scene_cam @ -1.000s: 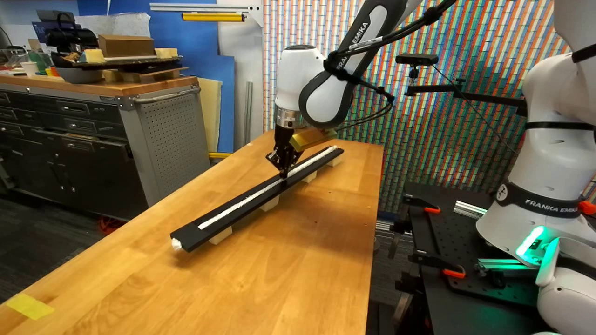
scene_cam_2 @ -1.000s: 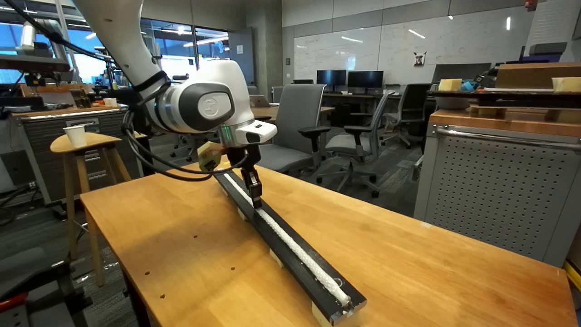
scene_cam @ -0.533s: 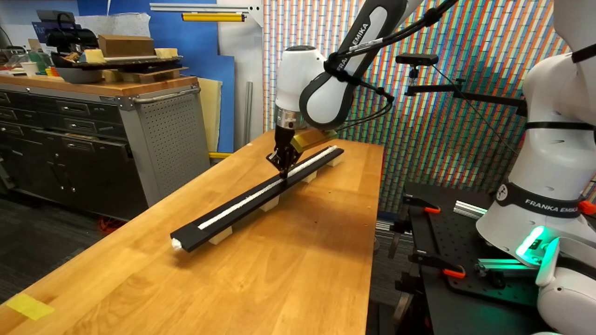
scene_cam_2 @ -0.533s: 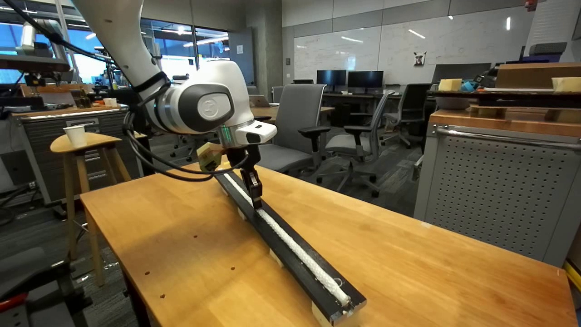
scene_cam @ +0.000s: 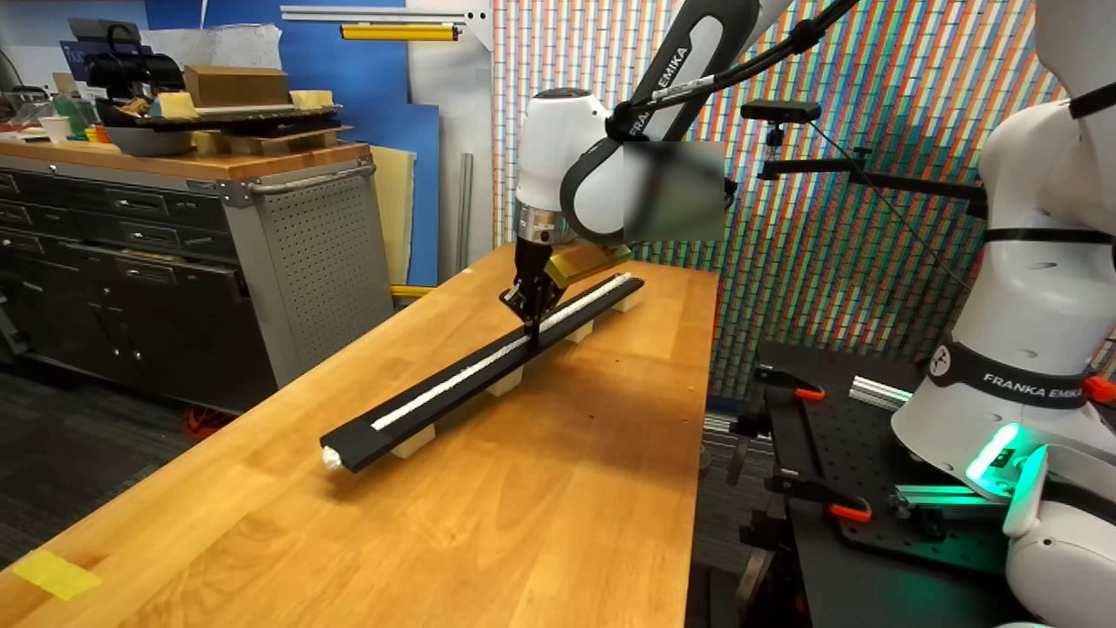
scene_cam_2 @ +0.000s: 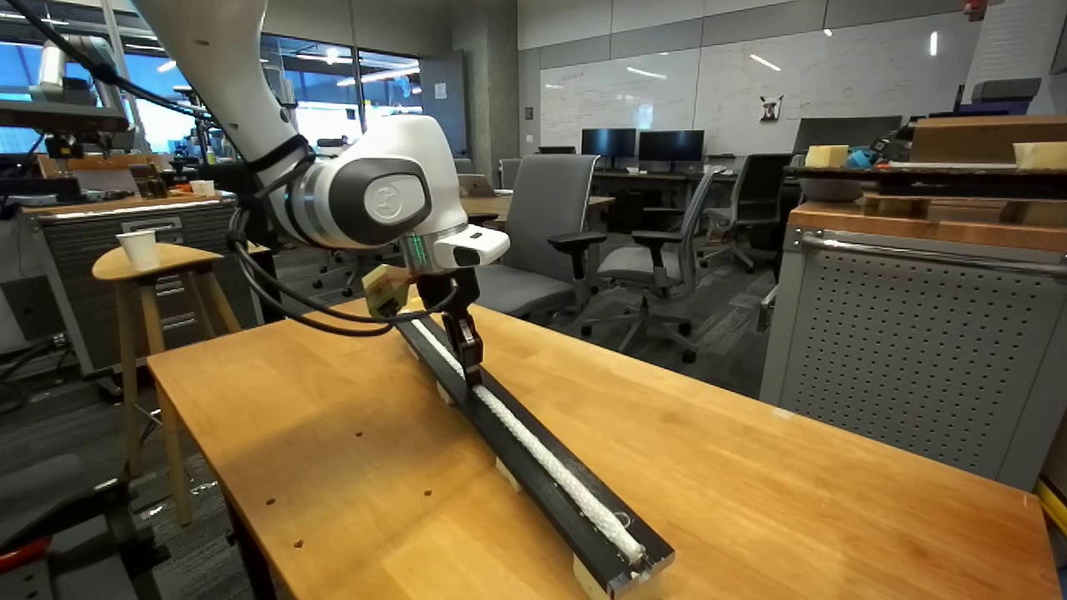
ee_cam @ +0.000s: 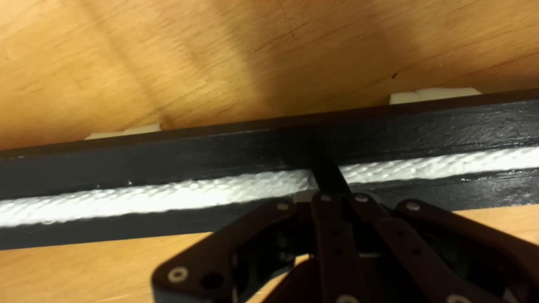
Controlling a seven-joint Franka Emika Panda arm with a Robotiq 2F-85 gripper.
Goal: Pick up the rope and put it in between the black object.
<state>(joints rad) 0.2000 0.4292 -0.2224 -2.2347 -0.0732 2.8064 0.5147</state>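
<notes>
a pincer [scene_cam_2: 473, 380], jaws closed and apparently empty, points down at the white rope [scene_cam_2: 547, 458] in the groove of the black object [ee_cam: 202, 155], likely to press it home; pale blocks [scene_cam: 507, 382] prop the black object off the surface [scene_cam: 558, 515].

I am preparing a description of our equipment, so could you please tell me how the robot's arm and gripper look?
The arm is white and rounded, with dark trim and black cables strapped along it. Its base bears FRANKA EMIKA lettering and a green light. The gripper is black, with slim fingers and pale round pins at its joints.
</notes>
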